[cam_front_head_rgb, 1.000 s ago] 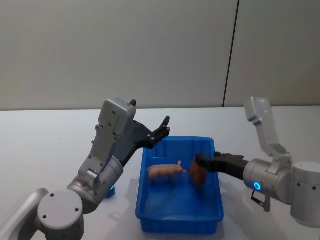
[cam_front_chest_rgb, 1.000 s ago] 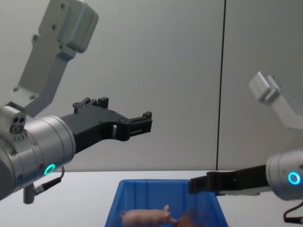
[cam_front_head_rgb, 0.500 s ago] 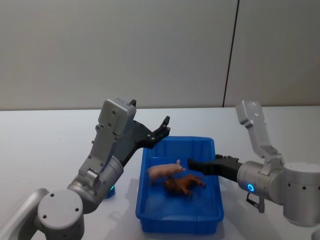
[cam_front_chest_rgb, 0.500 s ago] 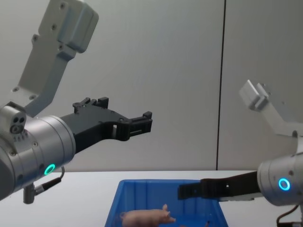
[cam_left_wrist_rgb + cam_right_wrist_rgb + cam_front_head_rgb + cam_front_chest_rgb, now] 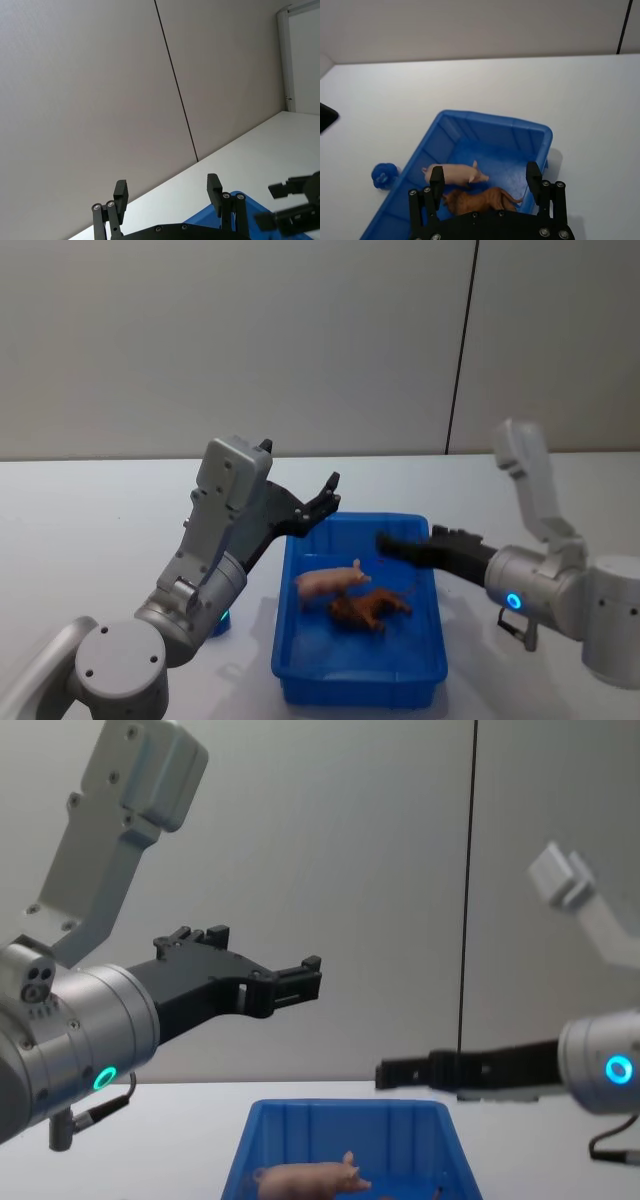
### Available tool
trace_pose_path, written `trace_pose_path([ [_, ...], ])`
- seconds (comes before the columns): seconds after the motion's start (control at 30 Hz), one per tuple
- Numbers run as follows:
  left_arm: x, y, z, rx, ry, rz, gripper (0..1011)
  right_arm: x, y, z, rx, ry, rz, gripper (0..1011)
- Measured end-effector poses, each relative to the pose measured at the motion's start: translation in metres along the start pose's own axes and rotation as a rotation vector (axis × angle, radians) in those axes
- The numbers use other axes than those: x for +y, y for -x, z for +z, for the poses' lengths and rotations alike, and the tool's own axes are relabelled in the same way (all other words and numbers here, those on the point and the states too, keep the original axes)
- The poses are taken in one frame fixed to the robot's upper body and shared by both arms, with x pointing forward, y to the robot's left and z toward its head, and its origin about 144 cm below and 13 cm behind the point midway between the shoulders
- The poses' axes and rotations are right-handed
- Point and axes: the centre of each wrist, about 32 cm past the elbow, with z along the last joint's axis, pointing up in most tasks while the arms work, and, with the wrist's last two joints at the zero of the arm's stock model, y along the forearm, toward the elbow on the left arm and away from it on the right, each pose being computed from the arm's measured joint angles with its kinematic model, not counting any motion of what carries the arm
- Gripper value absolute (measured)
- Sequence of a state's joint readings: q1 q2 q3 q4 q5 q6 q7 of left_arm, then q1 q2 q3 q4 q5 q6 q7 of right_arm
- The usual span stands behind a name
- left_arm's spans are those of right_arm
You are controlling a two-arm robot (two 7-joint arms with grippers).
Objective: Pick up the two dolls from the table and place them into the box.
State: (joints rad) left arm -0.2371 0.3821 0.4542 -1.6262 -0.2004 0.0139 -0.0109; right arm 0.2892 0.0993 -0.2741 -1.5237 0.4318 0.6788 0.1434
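Observation:
Both dolls lie inside the blue box [image 5: 290, 640]. The pale pink pig [image 5: 330, 583] stands near the box's middle, and the reddish-brown doll [image 5: 368, 608] lies just in front of it. The right wrist view looks down on the pig [image 5: 455, 174], the brown doll [image 5: 480, 200] and the box rim [image 5: 495, 117]. My right gripper [image 5: 385, 543] hovers open and empty above the box's right side, its fingers [image 5: 534, 176] spread wide. My left gripper [image 5: 325, 498] is held open in the air above the box's far left corner.
A small blue object [image 5: 222, 620] lies on the white table [image 5: 90, 540] left of the box, also seen as the small blue object [image 5: 384, 174] in the right wrist view. A grey wall rises behind the table.
The brown doll dropped from my right gripper into the box and now lies beside the pig. The right gripper has since risen a little. The left arm has not moved.

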Motion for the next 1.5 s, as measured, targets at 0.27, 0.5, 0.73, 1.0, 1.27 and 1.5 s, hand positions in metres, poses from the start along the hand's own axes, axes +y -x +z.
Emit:
trace_pose_path([
  [0.27,0.000,0.000,0.000,0.000,0.000,0.000,1001,-0.019,-0.009,0.010,0.037,-0.091,0.014,1001],
  [0.5,0.000,0.000,0.000,0.000,0.000,0.000,1001,-0.031,-0.019,0.015,0.070,-0.128,-0.015,1001],
  [0.73,0.000,0.000,0.000,0.000,0.000,0.000,1001,-0.035,-0.022,0.016,0.083,-0.140,-0.025,1001],
  [1.0,0.000,0.000,0.000,0.000,0.000,0.000,1001,-0.036,-0.024,0.013,0.070,-0.151,-0.034,1001],
  [1.27,0.000,0.000,0.000,0.000,0.000,0.000,1001,-0.040,-0.028,0.009,0.055,-0.188,-0.099,1001],
  [1.5,0.000,0.000,0.000,0.000,0.000,-0.001,1001,-0.044,-0.033,0.006,0.040,-0.227,-0.171,1001],
])
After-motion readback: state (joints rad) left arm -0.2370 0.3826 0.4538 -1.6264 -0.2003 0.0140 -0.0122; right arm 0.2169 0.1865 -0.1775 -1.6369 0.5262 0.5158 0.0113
